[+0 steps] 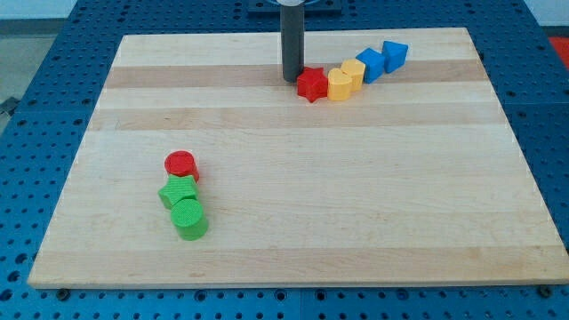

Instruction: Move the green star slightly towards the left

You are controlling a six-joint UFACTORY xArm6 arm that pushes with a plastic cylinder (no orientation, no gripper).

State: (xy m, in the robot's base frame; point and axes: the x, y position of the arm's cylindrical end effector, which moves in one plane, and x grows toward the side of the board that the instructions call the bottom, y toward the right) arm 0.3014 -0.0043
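Near board's top edge (293, 40), my tip (291, 81) beside red star (312, 84); no fingers; green star (179, 193) far.

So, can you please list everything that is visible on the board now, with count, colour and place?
star block: 1, red, top centre, left end of a row
heart and hexagon blocks: 2, yellow and, right of the red star
cube and triangle blocks: 2, blue and, row's right end
cylinder: 1, red, lower left
star block: 1, green, just below the red cylinder
cylinder: 1, green, below the green star
board: 1, light wood
my tip: 1, dark rod end, just left of the red star, far from the green star
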